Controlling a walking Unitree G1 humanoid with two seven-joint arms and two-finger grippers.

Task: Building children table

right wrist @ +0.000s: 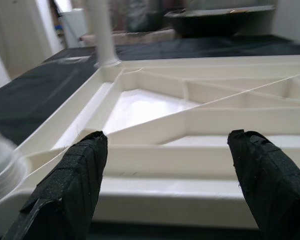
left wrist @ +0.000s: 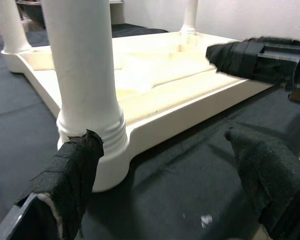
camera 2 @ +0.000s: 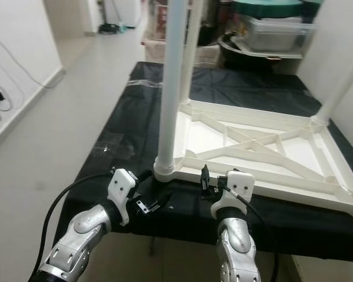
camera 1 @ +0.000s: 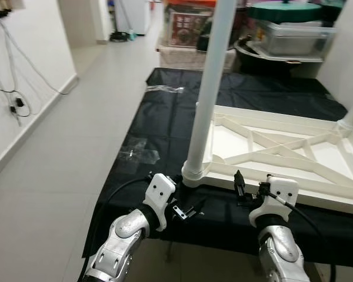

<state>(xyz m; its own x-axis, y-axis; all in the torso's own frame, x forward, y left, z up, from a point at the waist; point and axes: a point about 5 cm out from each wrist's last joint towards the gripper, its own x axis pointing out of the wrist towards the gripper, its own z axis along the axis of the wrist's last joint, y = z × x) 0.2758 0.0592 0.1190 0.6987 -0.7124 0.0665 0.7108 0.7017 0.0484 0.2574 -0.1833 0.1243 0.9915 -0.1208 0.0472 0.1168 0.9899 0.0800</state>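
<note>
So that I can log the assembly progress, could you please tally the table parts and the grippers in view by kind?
White legs standing upright: 4 (near-left leg, near-right leg, far-left leg, far-right leg)
Upturned white tabletop: 1
Open grippers at its near edge: 2 (left gripper, right gripper)
Total: 7
</note>
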